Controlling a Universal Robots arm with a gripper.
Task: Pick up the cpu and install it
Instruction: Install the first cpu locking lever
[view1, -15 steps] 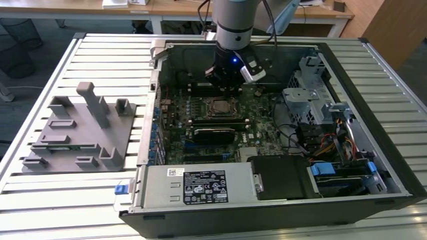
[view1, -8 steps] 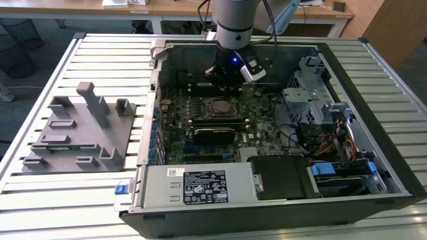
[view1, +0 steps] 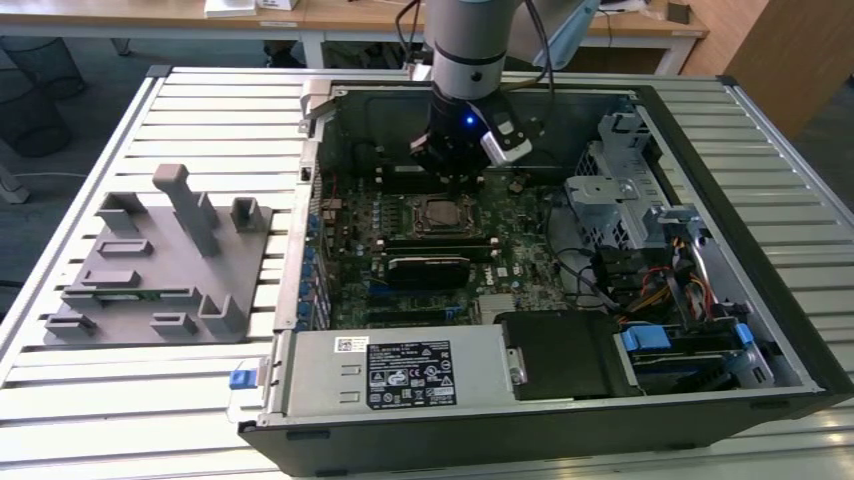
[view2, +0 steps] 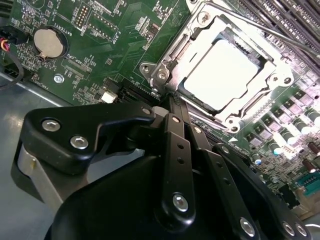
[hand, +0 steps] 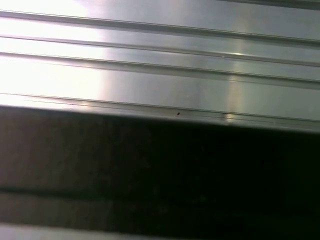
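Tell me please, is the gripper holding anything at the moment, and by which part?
Nothing is held: the gripper is shut on nothing, while the flat square silver-grey cpu lies in its metal socket frame.

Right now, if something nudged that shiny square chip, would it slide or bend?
The cpu looks flat, metal-topped and rigid, so it probably wouldn't bend. It sits framed by the socket, so it likely wouldn't slide. Its smooth top may be slippery.

Ribbed aluminium table (view1: 160, 420), open computer case (view1: 787, 330), grey fixture plate (view1: 147, 265)
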